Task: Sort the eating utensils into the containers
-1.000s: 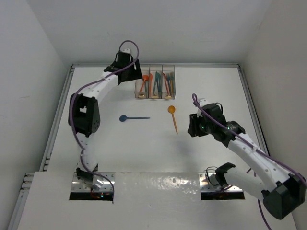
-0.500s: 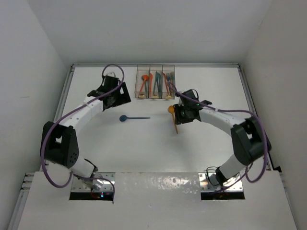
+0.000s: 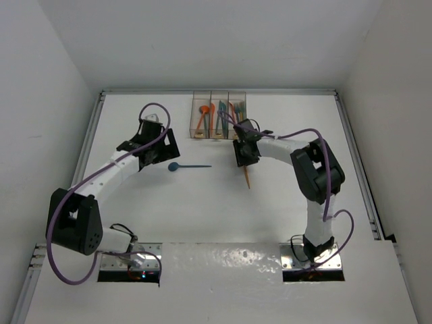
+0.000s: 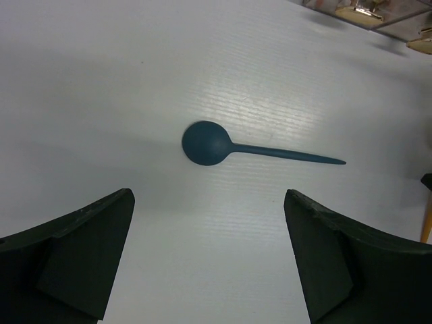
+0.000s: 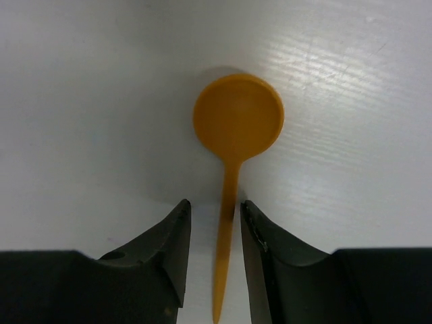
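Note:
A dark blue spoon (image 3: 189, 166) lies flat on the white table, bowl to the left; in the left wrist view the blue spoon (image 4: 209, 143) lies just ahead of my open, empty left gripper (image 4: 208, 194). My left gripper (image 3: 158, 151) hangs just left of it. An orange spoon (image 5: 237, 125) lies below the containers (image 3: 218, 121); its handle tip (image 3: 248, 177) shows in the top view. My right gripper (image 5: 215, 202) straddles its handle low at the table, jaws narrowly apart, a small gap left of the handle. The three joined clear bins hold several orange, red and teal utensils.
Raised rails run along the table's left (image 3: 86, 162), back and right edges (image 3: 354, 162). The right arm's elbow (image 3: 317, 172) stands to the right of the orange spoon. The bins' near ends show at the top right of the left wrist view (image 4: 378, 10).
My left gripper swung from the bins down and left to beside the blue spoon. My right arm reached in from the right and lowered its gripper over the orange spoon's handle.

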Robot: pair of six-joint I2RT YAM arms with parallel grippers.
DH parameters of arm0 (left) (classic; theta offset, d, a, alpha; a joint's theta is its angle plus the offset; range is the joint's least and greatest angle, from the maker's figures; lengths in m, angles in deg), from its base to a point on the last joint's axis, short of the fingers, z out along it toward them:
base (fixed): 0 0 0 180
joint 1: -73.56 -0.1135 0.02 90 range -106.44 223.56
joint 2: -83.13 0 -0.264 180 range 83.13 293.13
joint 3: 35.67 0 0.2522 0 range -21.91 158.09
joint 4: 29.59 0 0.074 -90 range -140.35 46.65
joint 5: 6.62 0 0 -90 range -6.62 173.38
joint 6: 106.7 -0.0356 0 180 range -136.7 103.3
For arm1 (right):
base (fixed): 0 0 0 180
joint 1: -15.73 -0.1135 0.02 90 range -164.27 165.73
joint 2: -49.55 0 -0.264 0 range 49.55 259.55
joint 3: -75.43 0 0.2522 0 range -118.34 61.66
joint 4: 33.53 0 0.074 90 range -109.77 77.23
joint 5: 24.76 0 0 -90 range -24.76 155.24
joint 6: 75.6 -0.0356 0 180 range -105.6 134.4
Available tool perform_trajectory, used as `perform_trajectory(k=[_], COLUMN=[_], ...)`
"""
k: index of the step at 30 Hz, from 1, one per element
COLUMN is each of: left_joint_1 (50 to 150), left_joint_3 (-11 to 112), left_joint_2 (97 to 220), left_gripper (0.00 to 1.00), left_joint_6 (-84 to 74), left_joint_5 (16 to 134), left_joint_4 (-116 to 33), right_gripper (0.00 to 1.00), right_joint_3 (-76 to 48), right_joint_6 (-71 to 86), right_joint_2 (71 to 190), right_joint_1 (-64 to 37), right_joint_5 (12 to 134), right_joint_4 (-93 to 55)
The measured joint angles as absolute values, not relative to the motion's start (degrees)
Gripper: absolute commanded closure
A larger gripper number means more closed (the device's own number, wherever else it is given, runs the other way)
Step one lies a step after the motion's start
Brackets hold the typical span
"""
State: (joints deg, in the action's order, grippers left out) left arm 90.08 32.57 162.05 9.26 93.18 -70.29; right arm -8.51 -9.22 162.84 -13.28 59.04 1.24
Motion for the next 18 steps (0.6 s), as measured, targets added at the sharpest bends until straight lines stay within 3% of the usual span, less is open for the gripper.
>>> perform_trajectory(k=[4, 5, 6, 8, 18], left_joint_1=[90.08, 90.08, 90.08, 90.08, 90.08], left_joint_3=[31.34, 31.24, 31.21, 31.21, 30.78], left_joint_2=[160.21, 159.99, 159.89, 159.84, 159.60], left_gripper=[0.08, 0.08, 0.08, 0.08, 0.08], left_joint_6=[9.06, 9.04, 9.04, 9.02, 9.30], left_joint_5=[93.20, 93.18, 93.18, 92.96, 90.62], left_joint_4=[-69.66, -69.61, -69.59, -69.20, -68.11], right_gripper=[0.71, 0.76, 0.90, 1.00, 1.00], right_joint_3=[-9.67, -10.10, -10.39, -11.06, -16.20], right_joint_6=[-10.05, -10.20, -10.27, -10.49, -11.25], right_joint_2=[163.67, 163.96, 164.15, 164.57, 164.48], right_joint_1=[-13.33, -13.33, -13.33, -13.46, -17.50], right_joint_5=[57.08, 56.88, 56.73, 56.64, 56.05], right_joint_4=[1.53, 1.72, 1.75, 1.79, 5.70])
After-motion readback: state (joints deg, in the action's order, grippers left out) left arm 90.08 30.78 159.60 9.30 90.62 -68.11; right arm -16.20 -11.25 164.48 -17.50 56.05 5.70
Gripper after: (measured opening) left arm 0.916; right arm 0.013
